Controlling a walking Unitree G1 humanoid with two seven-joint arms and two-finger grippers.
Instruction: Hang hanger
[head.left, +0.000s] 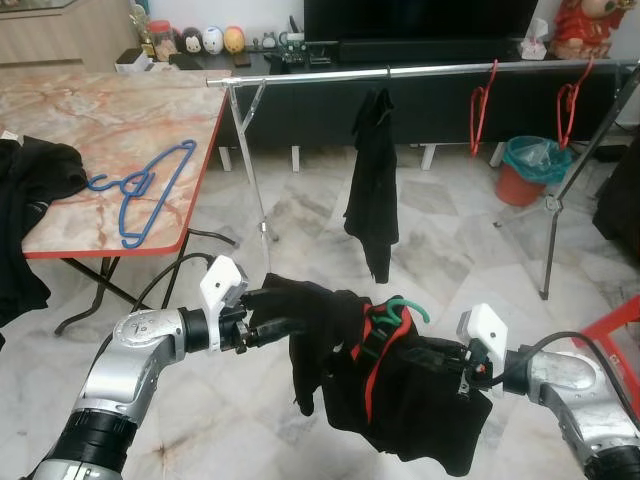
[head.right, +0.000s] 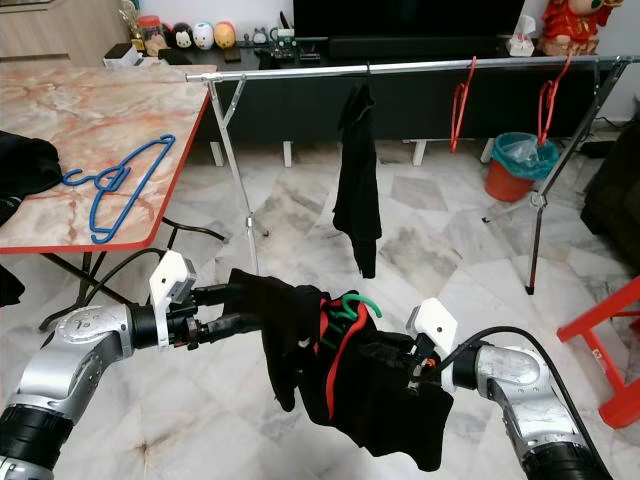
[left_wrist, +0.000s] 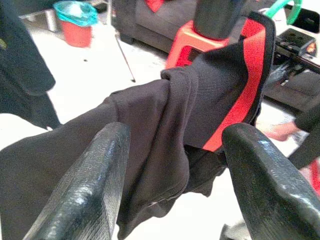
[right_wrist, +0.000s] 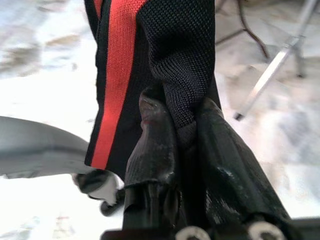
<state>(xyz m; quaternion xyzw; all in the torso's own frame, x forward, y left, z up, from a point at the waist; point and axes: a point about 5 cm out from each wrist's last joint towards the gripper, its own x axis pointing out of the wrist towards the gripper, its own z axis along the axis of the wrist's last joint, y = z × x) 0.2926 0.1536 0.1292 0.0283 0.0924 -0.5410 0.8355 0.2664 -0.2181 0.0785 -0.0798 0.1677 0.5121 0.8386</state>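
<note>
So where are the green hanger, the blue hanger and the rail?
Green hanger (head.left: 405, 306), left eye view, on its hook above the black garment.
Blue hanger (head.left: 150, 190), left eye view, on its long arm on the table.
Rail (head.left: 420, 71), left eye view, on the bare bar.

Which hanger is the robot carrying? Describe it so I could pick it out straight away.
Start at the silver clothes rail across the room, then drop to the two grippers in the foreground. Between the left gripper and right gripper hangs a black garment with red trim; the green hanger hooks out of its top. The rail's empty hangers are red, the table's blue.
</note>
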